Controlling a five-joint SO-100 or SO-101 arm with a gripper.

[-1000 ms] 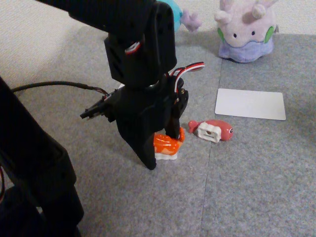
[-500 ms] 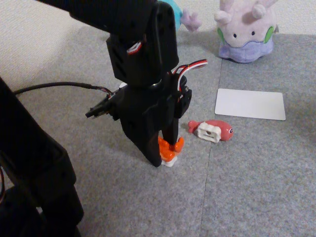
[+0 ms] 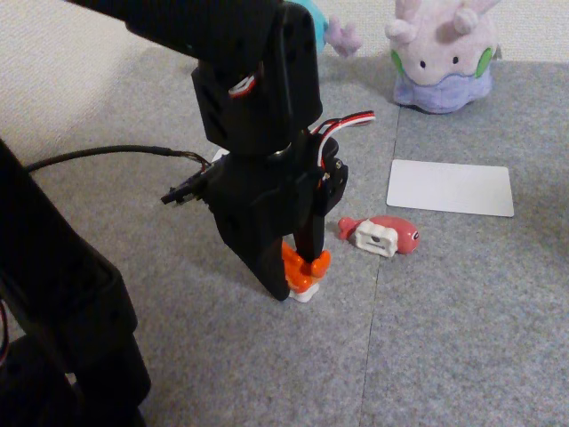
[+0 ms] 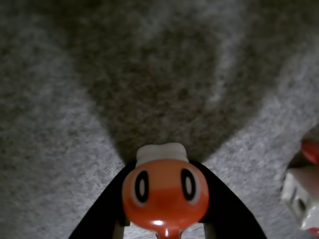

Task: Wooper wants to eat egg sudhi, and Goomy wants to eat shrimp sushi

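My gripper points down at the grey carpet and is shut on the shrimp sushi, an orange glossy piece with a white base, pinched low at carpet level. In the wrist view the shrimp sushi sits between my two black fingers, its two dark eye marks facing the camera. Goomy, the pale lilac plush, sits at the back right. Wooper shows as a bit of blue and a purple gill behind the arm. The egg sudhi is hidden.
A pinkish-red toy piece with a white band lies just right of the gripper; it also shows at the right edge of the wrist view. A white card lies in front of Goomy. A black cable runs left.
The jaws closed on the shrimp sushi, which swivelled on its white base to line up between the fingers. The arm shifted slightly to the right.
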